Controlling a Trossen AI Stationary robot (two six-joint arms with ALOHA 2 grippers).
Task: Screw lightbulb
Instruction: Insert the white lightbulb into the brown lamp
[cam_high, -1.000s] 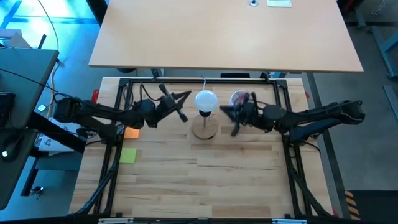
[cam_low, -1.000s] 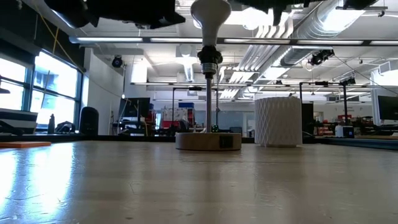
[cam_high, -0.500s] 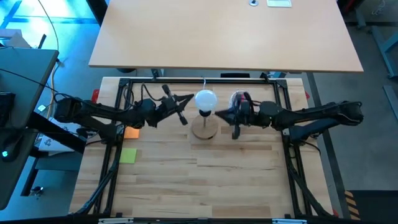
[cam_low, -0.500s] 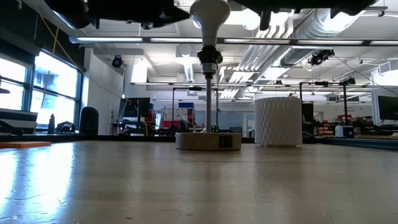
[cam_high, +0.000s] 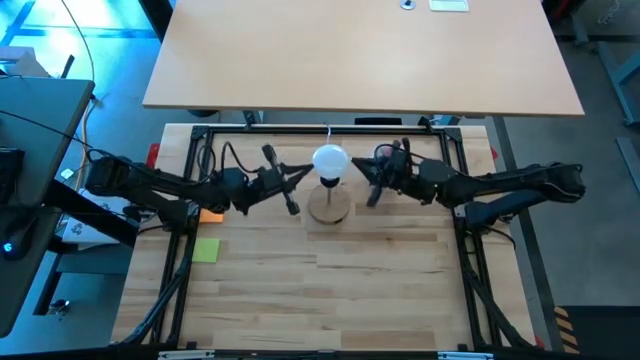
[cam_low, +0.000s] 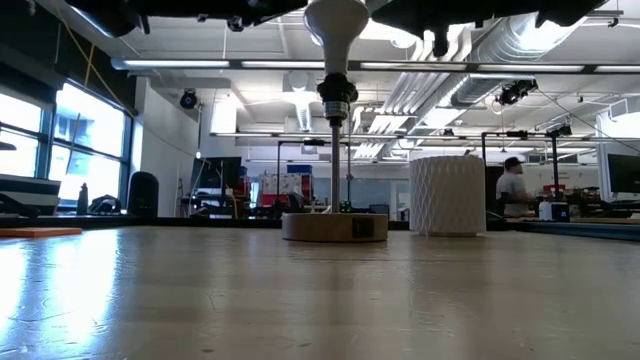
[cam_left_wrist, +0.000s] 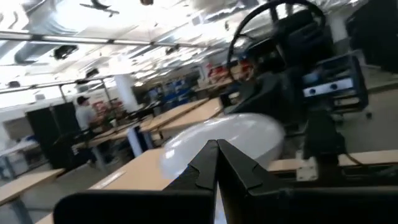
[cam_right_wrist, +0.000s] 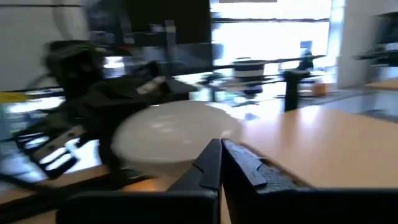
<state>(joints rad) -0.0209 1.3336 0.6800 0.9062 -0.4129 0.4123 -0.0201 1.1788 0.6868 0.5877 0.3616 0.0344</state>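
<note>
The white lightbulb (cam_high: 330, 160) stands upright with its silvery base in the black socket (cam_low: 337, 95). The socket tops a thin stem on the round wooden disc (cam_high: 328, 207), which rests on the table. My left gripper (cam_high: 306, 169) is shut, its tips right at the bulb's left side; the bulb shows in the left wrist view (cam_left_wrist: 239, 134) behind the fingertips. My right gripper (cam_high: 354, 165) is shut, its tips right at the bulb's right side; the bulb also shows in the right wrist view (cam_right_wrist: 168, 134). In the low view the bulb (cam_low: 337, 25) rises between both arms. My left gripper has its shut fingertips (cam_left_wrist: 211, 155) level at the bulb's round side, coming from the table's left; I cannot tell whether they touch it. My right gripper has its shut fingertips (cam_right_wrist: 214, 155) level at the bulb's round side, coming from the table's right; I cannot tell whether they touch it.
A white ribbed cup (cam_low: 447, 195) stands right of the disc, partly under my right gripper in the high view (cam_high: 384, 155). An orange pad (cam_high: 211, 213) and a green note (cam_high: 206, 250) lie at the left. A person (cam_low: 512, 185) shows far off in the room.
My left gripper has shifted a little toward the table's near edge, staying beside the bulb. My right gripper has gone first toward the bulb, then a little toward the far edge. The bulb, socket and disc have stayed where they were.
</note>
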